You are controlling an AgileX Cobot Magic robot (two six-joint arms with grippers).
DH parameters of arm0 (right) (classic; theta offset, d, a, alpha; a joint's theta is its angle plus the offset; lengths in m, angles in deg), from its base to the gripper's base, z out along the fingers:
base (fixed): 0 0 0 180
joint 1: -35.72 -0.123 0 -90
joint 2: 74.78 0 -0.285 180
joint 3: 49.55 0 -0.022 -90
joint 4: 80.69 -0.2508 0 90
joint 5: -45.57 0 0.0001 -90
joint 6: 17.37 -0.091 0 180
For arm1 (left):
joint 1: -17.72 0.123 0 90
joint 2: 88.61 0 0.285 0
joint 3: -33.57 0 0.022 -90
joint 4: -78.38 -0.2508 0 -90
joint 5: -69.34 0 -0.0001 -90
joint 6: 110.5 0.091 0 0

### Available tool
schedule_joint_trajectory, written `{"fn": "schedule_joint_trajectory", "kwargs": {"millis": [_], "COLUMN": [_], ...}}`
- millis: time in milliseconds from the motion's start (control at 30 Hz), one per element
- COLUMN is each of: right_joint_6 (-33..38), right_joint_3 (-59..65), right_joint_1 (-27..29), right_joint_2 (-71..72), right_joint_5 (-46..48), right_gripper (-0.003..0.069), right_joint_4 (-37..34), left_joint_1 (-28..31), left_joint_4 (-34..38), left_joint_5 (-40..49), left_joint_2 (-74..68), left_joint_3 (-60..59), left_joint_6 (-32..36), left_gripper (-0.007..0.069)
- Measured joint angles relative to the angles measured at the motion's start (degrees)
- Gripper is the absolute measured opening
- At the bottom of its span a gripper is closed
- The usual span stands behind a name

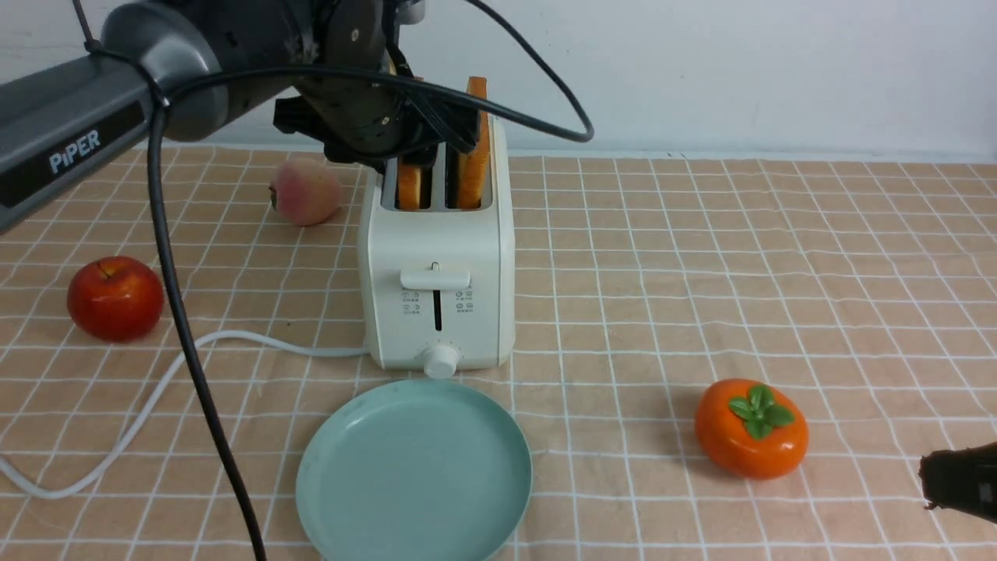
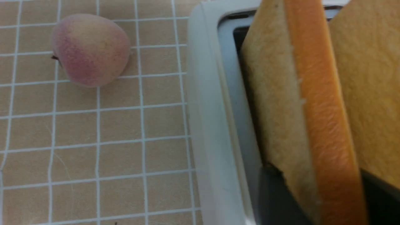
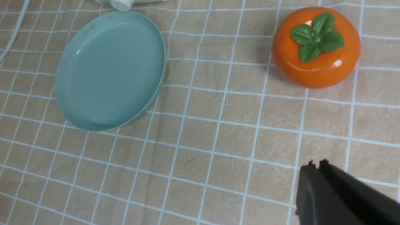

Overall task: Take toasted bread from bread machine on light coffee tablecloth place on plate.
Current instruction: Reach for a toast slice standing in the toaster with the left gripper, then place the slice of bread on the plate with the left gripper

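The cream-white bread machine stands on the light coffee tablecloth, with a toast slice in each slot. The right slice stands tall. My left gripper is above the left slot, closing on the left slice. In the left wrist view the dark fingers are on both sides of that slice beside the toaster's rim. The mint-green plate lies bare in front of the toaster, also in the right wrist view. My right gripper is shut and empty, raised at the front right.
A peach lies left of the toaster, and a red apple sits farther left. An orange persimmon sits right of the plate. The white cord and my arm's black cable cross the left side.
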Motion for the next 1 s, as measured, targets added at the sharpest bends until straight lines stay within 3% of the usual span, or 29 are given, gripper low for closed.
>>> {"fn": "schedule_joint_trajectory", "kwargs": {"millis": [67, 367, 533, 667, 733, 800, 867, 1000], "right_joint_6": [0.1, 0.1, 0.1, 0.1, 0.1, 0.1, 0.1, 0.1], "right_joint_3": [0.0, 0.0, 0.0, 0.0, 0.0, 0.0, 0.0, 0.0], "right_joint_1": [0.0, 0.0, 0.0, 0.0, 0.0, 0.0, 0.0, 0.0], "right_joint_2": [0.0, 0.0, 0.0, 0.0, 0.0, 0.0, 0.0, 0.0], "right_joint_5": [-0.2, -0.4, -0.4, -0.4, -0.4, -0.4, -0.4, -0.4], "right_gripper": [0.0012, 0.0020, 0.0024, 0.0029, 0.0032, 0.0035, 0.0036, 0.0038], "right_joint_4": [0.0, 0.0, -0.6, -2.0, -2.3, -2.6, -2.8, -3.5], "left_joint_1": [0.0, -1.1, -1.1, -1.1, -1.1, -1.1, -1.1, -1.1], "left_joint_4": [-0.2, -0.8, -0.4, 0.8, 3.3, 9.2, 12.3, 26.2], "left_joint_5": [-0.2, 4.0, 19.3, 23.5, 22.2, 15.6, 11.0, -9.8], "left_joint_2": [0.0, 9.5, 26.0, 34.7, 38.0, 43.3, 45.1, 46.5], "left_joint_3": [0.0, 3.8, 5.0, -3.9, -10.2, -25.2, -32.1, -53.8], "left_joint_6": [-0.1, -0.2, -1.6, -1.7, -1.7, -1.7, -1.7, 1.6], "left_gripper": [0.0073, 0.0094, 0.0094, 0.0094, 0.0094, 0.0094, 0.0094, 0.0094]}}
